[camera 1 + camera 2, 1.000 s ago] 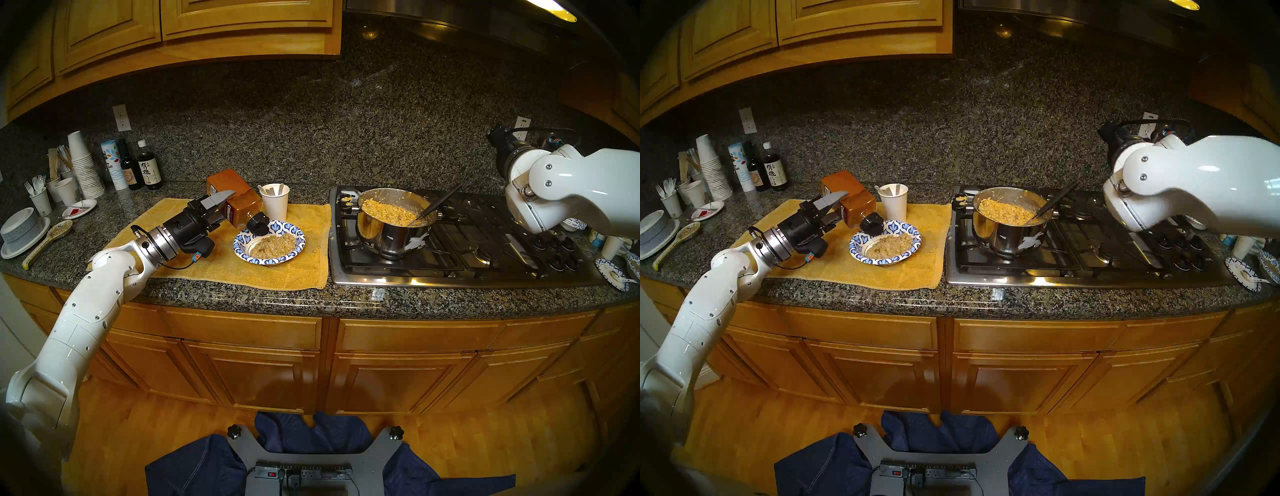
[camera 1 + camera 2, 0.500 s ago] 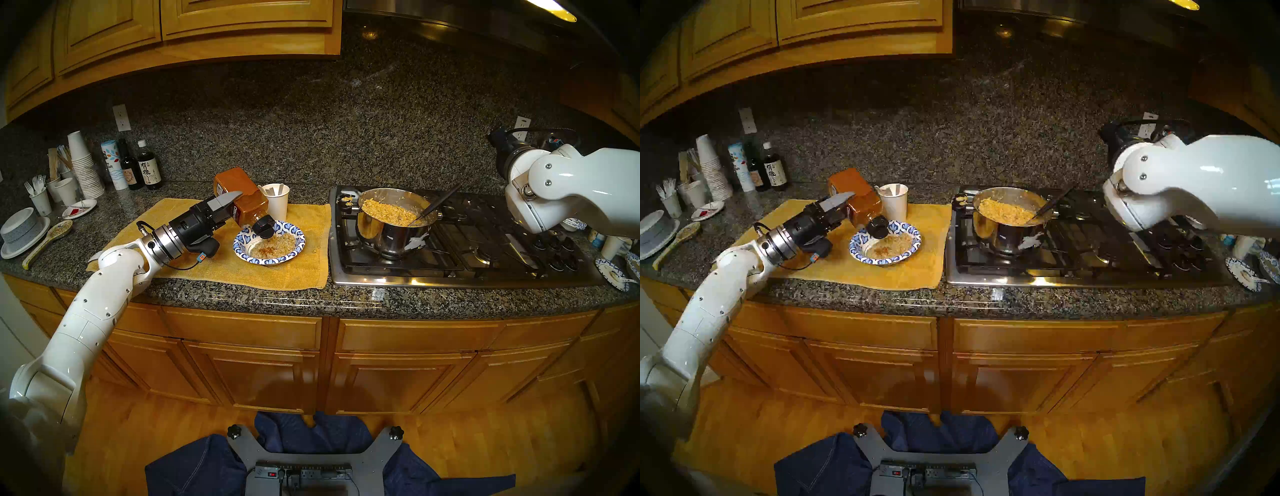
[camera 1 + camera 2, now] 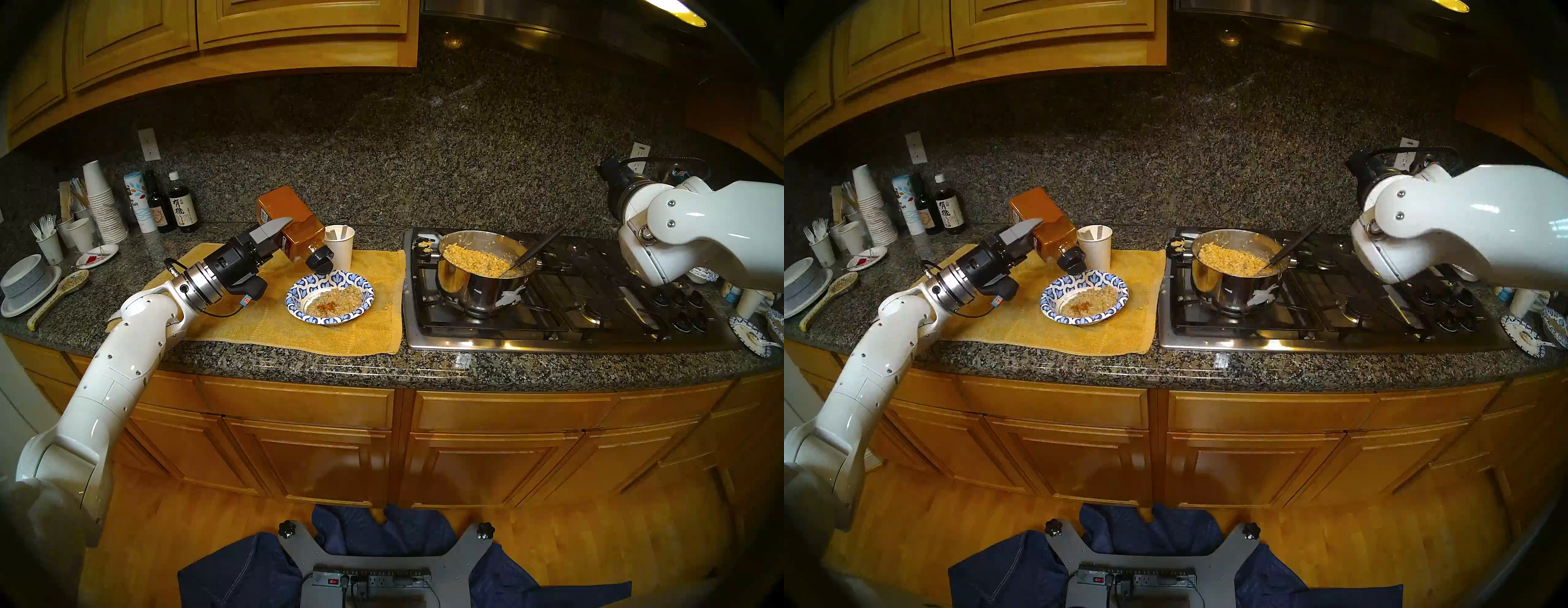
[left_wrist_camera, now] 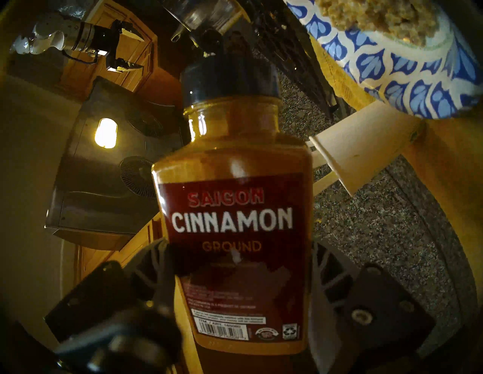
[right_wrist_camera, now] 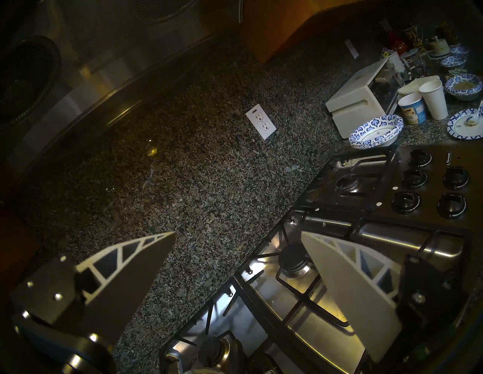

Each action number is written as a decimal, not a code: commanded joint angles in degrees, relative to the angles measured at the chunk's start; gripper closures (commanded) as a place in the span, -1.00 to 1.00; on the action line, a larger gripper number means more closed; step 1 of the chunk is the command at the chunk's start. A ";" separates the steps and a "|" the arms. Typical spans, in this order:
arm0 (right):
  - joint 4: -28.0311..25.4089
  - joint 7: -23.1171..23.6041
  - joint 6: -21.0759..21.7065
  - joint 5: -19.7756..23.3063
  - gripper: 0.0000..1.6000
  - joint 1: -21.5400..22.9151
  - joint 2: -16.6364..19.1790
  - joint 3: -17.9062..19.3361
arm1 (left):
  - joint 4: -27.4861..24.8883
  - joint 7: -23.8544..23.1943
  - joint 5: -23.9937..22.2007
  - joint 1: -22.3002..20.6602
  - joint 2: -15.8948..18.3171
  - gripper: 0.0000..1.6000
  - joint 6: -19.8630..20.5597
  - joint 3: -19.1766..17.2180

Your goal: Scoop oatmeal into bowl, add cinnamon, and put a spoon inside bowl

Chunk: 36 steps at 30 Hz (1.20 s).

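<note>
- The left gripper (image 3: 278, 242) has its jaws clenched on the body of the cinnamon jar (image 3: 292, 227), gripping across the label so the dark lid end stays free to shake from.
- The jar hangs tilted, lid down and to the right, above the far-left edge of the bowl (image 3: 297, 306), not touching it; that tilt points its mouth toward the food.
- The bowl sits on a yellow cloth (image 3: 254, 314) on the bench (image 3: 424, 365), left of the stove (image 3: 551, 331). The cloth probably catches spills.
- The oatmeal (image 3: 343, 297) fills the bowl's centre and carries a reddish-brown dusting (image 3: 326, 305), so I judge the scooping done and the cinnamon step about complete.
- A steel pot (image 3: 471, 288) of oatmeal stands on the stove with a black-handled serving spoon (image 3: 534, 250) resting in it.
- A white paper cup (image 3: 339, 250) just beyond the bowl holds pale utensil handles; whether these are the spoon I cannot tell.
- The right gripper (image 5: 235, 263) hangs over the stove's far edge with its jaws released and empty, clear of the left arm's work.
</note>
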 commanded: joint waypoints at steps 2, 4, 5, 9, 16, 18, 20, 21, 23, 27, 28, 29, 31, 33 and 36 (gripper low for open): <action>0.63 -1.88 0.02 -0.75 -1.00 1.94 -0.23 1.10 | 2.10 4.92 1.64 -6.45 -0.51 1.00 1.76 0.05; 0.63 -2.06 0.02 -0.81 -1.00 1.98 -0.26 1.11 | 2.89 6.40 2.77 -6.47 -0.59 1.00 1.83 1.05; 0.62 -2.15 0.02 -0.84 -1.00 2.00 -0.27 1.12 | 3.35 7.19 3.28 -6.45 -0.69 1.00 1.87 1.47; 0.61 -2.34 0.02 -0.90 -1.00 2.04 -0.31 1.12 | 5.35 10.28 5.51 -6.75 -1.22 1.00 2.51 2.82; 0.62 -2.12 0.02 -0.77 -1.00 2.05 -0.36 1.04 | 7.59 13.81 8.02 -8.32 -2.32 1.00 3.35 3.98; 0.62 -2.03 0.02 -0.72 -1.00 2.05 -0.37 1.02 | 7.90 14.28 8.41 -8.62 -2.60 1.00 3.59 3.70; 0.63 -1.94 0.02 -0.68 -1.00 2.04 -0.38 0.99 | 8.88 14.80 8.78 -9.60 -2.92 1.00 3.84 3.59; 0.63 -1.90 0.02 -0.66 -1.00 2.04 -0.39 0.98 | 8.41 14.79 8.74 -9.12 -2.94 1.00 3.93 3.03; 0.63 -1.85 0.02 -0.63 -1.00 2.05 -0.40 0.96 | 9.60 15.29 8.78 -10.34 -3.32 1.00 4.14 3.09; 0.64 -1.75 0.02 -0.54 -1.00 2.05 -0.43 0.92 | 10.11 15.91 8.68 -11.32 -3.56 1.00 4.41 2.43; 0.64 -1.74 0.02 -0.52 -1.00 2.06 -0.44 0.91 | 10.36 16.14 8.70 -11.64 -3.62 1.00 4.49 2.31; 0.64 -1.70 0.02 -0.50 -1.00 2.05 -0.45 0.90 | 10.21 16.24 8.70 -11.63 -3.58 1.00 4.59 2.05; 0.65 -1.59 0.02 -0.43 -1.00 2.04 -0.46 0.87 | 10.34 16.82 9.04 -12.13 -3.37 1.00 5.05 1.88; 0.65 -1.59 0.02 -0.40 -1.00 2.06 -0.48 0.86 | 11.32 17.58 9.43 -13.28 -3.38 1.00 5.28 2.22; 0.65 -1.66 0.02 -0.37 -1.00 2.10 -0.52 0.85 | 11.87 18.98 9.95 -13.88 -3.32 1.00 5.69 2.40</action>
